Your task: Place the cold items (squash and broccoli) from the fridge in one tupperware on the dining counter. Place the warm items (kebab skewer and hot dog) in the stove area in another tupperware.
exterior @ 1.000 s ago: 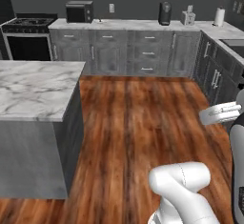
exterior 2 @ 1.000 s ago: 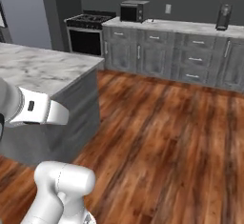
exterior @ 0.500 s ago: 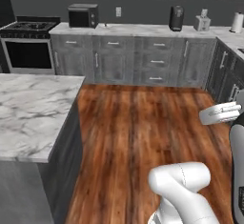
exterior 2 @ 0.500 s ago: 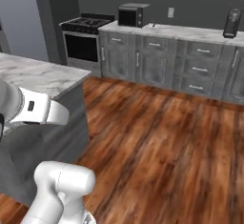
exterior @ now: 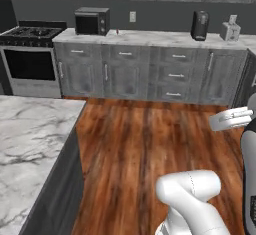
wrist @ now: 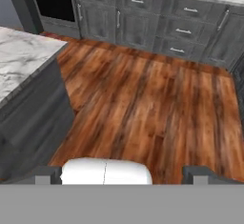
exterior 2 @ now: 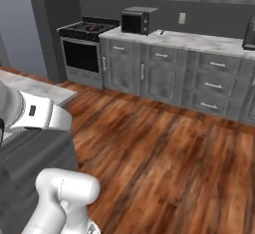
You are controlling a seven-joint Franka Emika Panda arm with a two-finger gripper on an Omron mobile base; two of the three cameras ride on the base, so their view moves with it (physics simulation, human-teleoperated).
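Note:
My gripper (wrist: 124,175) points down at the wooden floor, and its two dark fingertips (wrist: 47,174) stand wide apart with nothing between them, so it is open. The stove (exterior: 30,54) stands at the far left of the back wall, also seen as the stove (exterior 2: 84,49) and the stove (wrist: 52,1). A marble-topped counter (exterior: 25,144) lies close on my left; its bare top (wrist: 19,56) carries nothing that I can see. The squash, broccoli, tupperware and fridge are out of view.
A run of grey cabinets (exterior: 150,71) lines the back wall under a marble worktop. On it stand a microwave (exterior: 91,21), a dark coffee machine (exterior: 199,25) and a toaster (exterior: 230,29). Wooden floor (exterior: 150,139) stretches between the counter and the cabinets.
The whole picture has shifted: the base has turned left and driven nearer, so stove, microwave and cabinets look larger and further right. The gripper stays open.

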